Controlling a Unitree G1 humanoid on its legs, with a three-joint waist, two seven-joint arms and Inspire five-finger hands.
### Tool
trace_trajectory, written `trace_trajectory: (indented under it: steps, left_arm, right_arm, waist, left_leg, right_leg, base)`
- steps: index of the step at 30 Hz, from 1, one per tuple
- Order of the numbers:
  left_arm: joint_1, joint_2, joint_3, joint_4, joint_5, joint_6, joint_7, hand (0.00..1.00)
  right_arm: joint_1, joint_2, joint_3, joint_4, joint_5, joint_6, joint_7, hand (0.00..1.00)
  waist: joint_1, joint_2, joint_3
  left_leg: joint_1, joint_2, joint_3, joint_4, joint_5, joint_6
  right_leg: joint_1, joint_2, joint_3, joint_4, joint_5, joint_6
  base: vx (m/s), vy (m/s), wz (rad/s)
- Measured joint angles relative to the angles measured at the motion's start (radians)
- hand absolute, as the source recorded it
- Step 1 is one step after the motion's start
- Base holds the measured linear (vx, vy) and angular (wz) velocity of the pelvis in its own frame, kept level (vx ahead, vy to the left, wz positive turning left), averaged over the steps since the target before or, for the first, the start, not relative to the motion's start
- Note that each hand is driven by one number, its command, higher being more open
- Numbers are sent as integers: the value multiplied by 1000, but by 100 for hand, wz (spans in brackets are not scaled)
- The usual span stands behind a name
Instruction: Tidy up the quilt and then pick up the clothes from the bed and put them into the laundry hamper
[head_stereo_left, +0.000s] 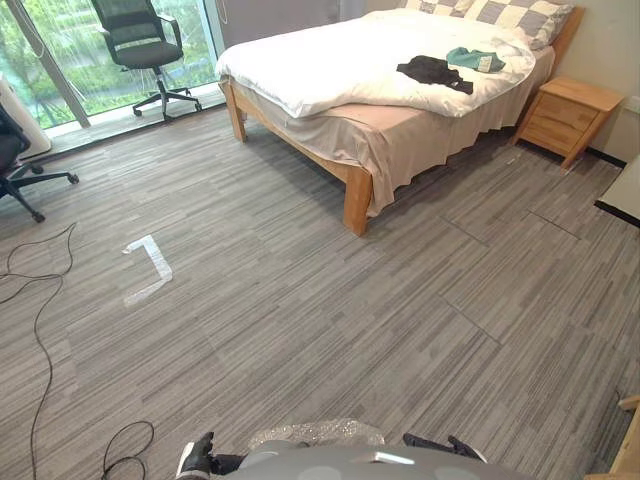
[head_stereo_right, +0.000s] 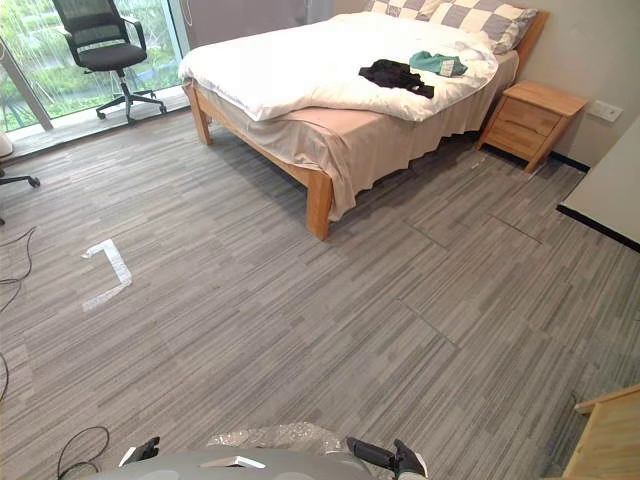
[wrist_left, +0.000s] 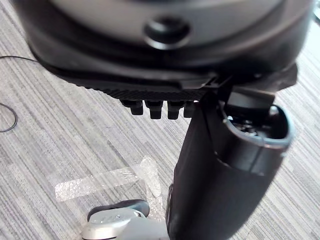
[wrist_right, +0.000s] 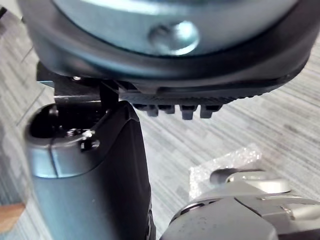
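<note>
A wooden bed (head_stereo_left: 357, 195) stands far ahead with a white quilt (head_stereo_left: 340, 60) spread over it, one side hanging down. Near the pillows, a black garment (head_stereo_left: 432, 71) and a teal garment (head_stereo_left: 476, 58) lie on the quilt. My left hand (head_stereo_left: 197, 458) and right hand (head_stereo_left: 445, 444) hang low by my sides, several steps from the bed. In the left wrist view the left hand (wrist_left: 220, 170) has relaxed fingers and holds nothing. The right hand (wrist_right: 90, 170) looks the same over the grey floor.
A wooden nightstand (head_stereo_left: 570, 118) stands right of the bed. Checked pillows (head_stereo_left: 520, 15) lie at its head. An office chair (head_stereo_left: 140, 45) sits by the window, another chair (head_stereo_left: 15, 160) at far left. White tape (head_stereo_left: 150, 265) marks the floor. A light wall section juts in at right.
</note>
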Motion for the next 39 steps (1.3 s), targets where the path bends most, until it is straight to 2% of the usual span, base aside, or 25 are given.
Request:
trace_trajectory:
  steps: [3, 8, 11, 18, 21, 24, 28, 31, 32, 33, 34, 35, 36, 37, 38, 39]
  left_arm:
    - [0, -8, 31, 20, 0, -2, -9, 100]
    - [1, -8, 32, 24, 10, -12, -15, 100]
    - [0, -6, 32, 24, 22, -18, -15, 100]
    - [-2, -8, 26, 23, 46, -21, -11, 100]
    - [-19, -7, 18, 24, 46, -21, -10, 100]
    - [-36, 1, -3, 24, 45, -21, -8, 100]
    - [-40, 11, -13, 24, 43, -21, -8, 100]
    - [-50, 14, -19, 24, 40, -21, -8, 100]
    - [-59, 12, -22, 26, 40, -20, -9, 100]
    - [-71, 7, -37, 29, 40, -19, -8, 100]
    - [-86, 6, -44, 30, 41, -18, -8, 100]
    - [-100, 2, -57, 31, 42, -18, -8, 100]
    - [-108, 1, -62, 31, 45, -21, -8, 100]
    - [-109, 2, -61, 31, 45, -24, -9, 100]
    - [-110, 3, -61, 32, 45, -32, -9, 100]
    - [-114, 2, -61, 33, 45, -38, -10, 100]
  right_arm:
    - [-7, 15, -40, 10, 0, 1, 0, 100]
    - [-8, 23, -68, 10, -1, -1, 3, 100]
    - [-9, 28, -79, 10, -1, -4, 3, 100]
    - [-9, 30, -93, 9, 0, -6, 2, 100]
    - [-20, 29, -92, 8, 3, -6, 2, 100]
    - [-35, 27, -93, 8, 11, -7, 0, 100]
    - [-52, 36, -114, 7, 49, -7, 3, 100]
    - [-58, 42, -152, 7, 62, -8, 2, 100]
    - [-63, 40, -160, 8, 81, -7, 1, 100]
    - [-76, 33, -177, 8, 88, -5, -2, 100]
    - [-86, 31, -187, 7, 97, -8, -2, 100]
    - [-92, 22, -193, 7, 117, -15, -2, 100]
    - [-112, 13, -192, 8, 131, -17, -7, 100]
    - [-119, 11, -192, 8, 135, -17, -8, 100]
    - [-118, 13, -193, 7, 163, -22, -10, 100]
    - [-118, 18, -193, 6, 175, -27, -10, 100]
  waist:
    - [-1, -12, 18]
    - [0, -11, 30]
    - [-1, -15, 39]
    - [-3, -7, 44]
    - [-2, -6, 57]
    - [-5, -8, 70]
    - [-27, -17, 98]
    - [-30, -18, 97]
    - [-30, -12, 101]
    - [-32, 7, 116]
    - [-37, 22, 121]
    - [-52, 46, 132]
    - [-51, 67, 144]
    - [-52, 69, 144]
    - [-54, 65, 145]
    - [-55, 60, 147]
  left_leg:
    - [70, -7, -2, -84, 33, 3]
    - [145, -18, -2, -193, 75, 9]
    - [150, -22, 0, -194, 74, 9]
    - [159, -22, 7, -198, 76, 7]
    - [139, -20, 16, -199, 75, 2]
    - [100, -17, 37, -198, 72, 7]
    - [83, -21, 61, -198, 62, 15]
    - [92, -25, 87, -195, 34, 16]
    - [96, -18, 97, -194, 32, 12]
    - [107, -1, 102, -193, 27, 21]
    - [111, 16, 106, -192, 20, 14]
    - [128, 55, 115, -192, 2, -3]
    - [147, 90, 136, -192, -21, -28]
    - [156, 105, 144, -191, -35, -45]
    - [166, 128, 163, -168, -58, -70]
    - [178, 135, 172, -159, -73, -85]
  right_leg:
    - [50, -2, -11, -37, 18, 1]
    - [88, -7, -22, -66, 17, 9]
    - [93, -11, -24, -69, 15, 21]
    - [105, -10, -25, -80, 18, 29]
    - [70, -9, -20, -66, 10, 24]
    - [-9, -13, -7, 4, -17, 9]
    - [-88, -37, -11, 116, -72, 29]
    - [-126, -81, -87, 194, -108, 41]
    - [-143, -93, -133, 229, -106, 39]
    - [-194, -103, -179, 346, -104, 40]
    - [-216, -103, -207, 371, -121, 23]
    - [-237, -92, -251, 332, -134, 2]
    - [-283, -92, -256, 296, -125, 14]
    - [-311, -99, -254, 275, -113, 28]
    - [-368, -124, -260, 230, -84, 69]
    - [-389, -141, -270, 208, -68, 90]
  base:
    - [104, 11, 3]
    - [80, 14, 2]
    - [14, 6, 0]
    - [-39, -14, -1]
    - [-91, -18, -6]
    - [-47, -3, -13]
    - [34, -3, -13]
    - [153, 15, -30]
    - [192, 1, -34]
    - [189, 4, -28]
    - [196, 12, -23]
    - [224, 29, -31]
    - [260, 30, -42]
    - [316, 14, -53]
    - [288, -9, -39]
    - [510, -98, -41]
